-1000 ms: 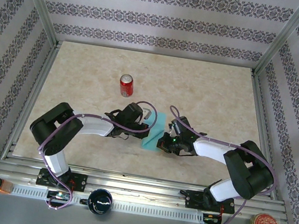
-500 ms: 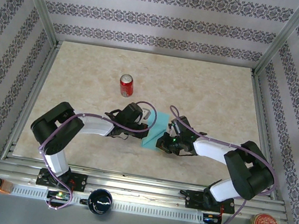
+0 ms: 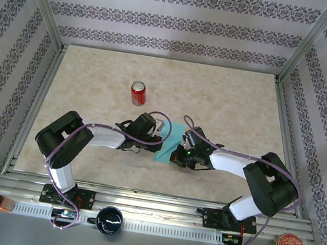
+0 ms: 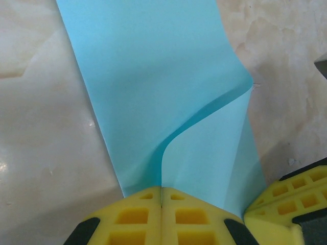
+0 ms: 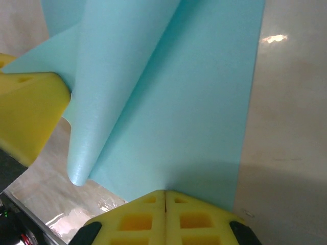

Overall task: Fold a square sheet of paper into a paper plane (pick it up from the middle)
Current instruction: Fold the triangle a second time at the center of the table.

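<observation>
The sheet of paper, folded into a strip, lies near the middle of the tabletop, its long axis going from near edge to far edge, with the left hand and right hand both clenched on it from opposite sides

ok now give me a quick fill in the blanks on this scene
The soda can is coloured ___. Open or shut, the left gripper is ___ on a raised fold of the sheet of paper. The right gripper has fingers coloured ___.
Missing: red; shut; yellow
</observation>
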`<state>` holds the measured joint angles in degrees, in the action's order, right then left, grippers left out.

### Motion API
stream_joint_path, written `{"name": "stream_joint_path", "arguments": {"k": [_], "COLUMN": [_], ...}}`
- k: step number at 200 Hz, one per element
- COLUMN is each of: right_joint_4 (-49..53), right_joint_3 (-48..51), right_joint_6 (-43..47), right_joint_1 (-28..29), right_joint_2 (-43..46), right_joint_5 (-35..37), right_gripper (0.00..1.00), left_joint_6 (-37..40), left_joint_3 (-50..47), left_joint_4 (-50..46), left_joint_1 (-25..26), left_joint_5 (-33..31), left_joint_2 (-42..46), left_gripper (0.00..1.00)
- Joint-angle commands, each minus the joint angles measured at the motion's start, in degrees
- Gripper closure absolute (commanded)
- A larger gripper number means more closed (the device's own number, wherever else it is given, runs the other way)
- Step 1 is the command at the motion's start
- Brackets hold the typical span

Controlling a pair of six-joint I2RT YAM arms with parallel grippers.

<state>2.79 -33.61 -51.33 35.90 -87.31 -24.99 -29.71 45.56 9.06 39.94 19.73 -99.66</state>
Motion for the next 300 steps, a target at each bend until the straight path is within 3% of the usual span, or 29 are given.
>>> {"name": "stream_joint_path", "arguments": {"k": [1, 76, 231, 300], "right_joint_4": [4.9, 7.0, 7.8, 7.8], "right_joint_3": [-0.6, -1.7, -1.8, -1.9], "right_joint_6": [2.2, 5.1, 5.5, 5.4], "right_joint_1": [0.2, -0.8, -1.1, -1.2], "right_joint_2": [-1.5, -2.8, -2.5, -2.5], "right_joint_5": [3.1, 2.0, 1.9, 1.7], "right_gripper": [0.96, 0.97, 0.97, 0.96], "left_joint_6": [1.9, 6.7, 4.4, 4.6], "left_joint_3": [0.2, 3.2, 3.3, 4.3], "left_joint_4": [0.6, -2.7, -3.2, -3.0], "left_joint_1": [-0.8, -0.8, -1.3, -1.4], "left_joint_5": [1.9, -0.3, -3.3, -1.0], "left_joint_2": [-0.3, -1.7, -2.2, -4.1], "left_gripper": [0.99, 0.99, 0.99, 0.98]}}
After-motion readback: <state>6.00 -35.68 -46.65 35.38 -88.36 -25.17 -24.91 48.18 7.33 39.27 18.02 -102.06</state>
